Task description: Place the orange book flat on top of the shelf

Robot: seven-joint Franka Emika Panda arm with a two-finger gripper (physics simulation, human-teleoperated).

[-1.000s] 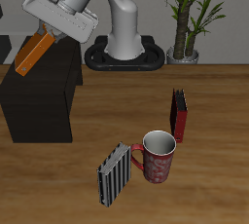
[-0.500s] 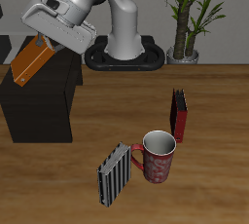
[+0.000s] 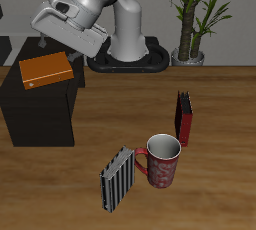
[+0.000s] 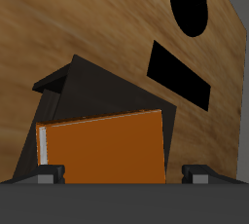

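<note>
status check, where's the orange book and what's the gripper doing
Gripper open, above the book's back edge, nothing held. Orange book lying flat on top of the shelf. Nothing in the way.

Glossy white rounded arm, black joints, pale grey gripper (image 3: 45,42)

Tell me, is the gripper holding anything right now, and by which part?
Nothing is held. The orange book lies flat on top of the shelf, and the gripper sits above it with its fingers spread clear of the cover.
</note>
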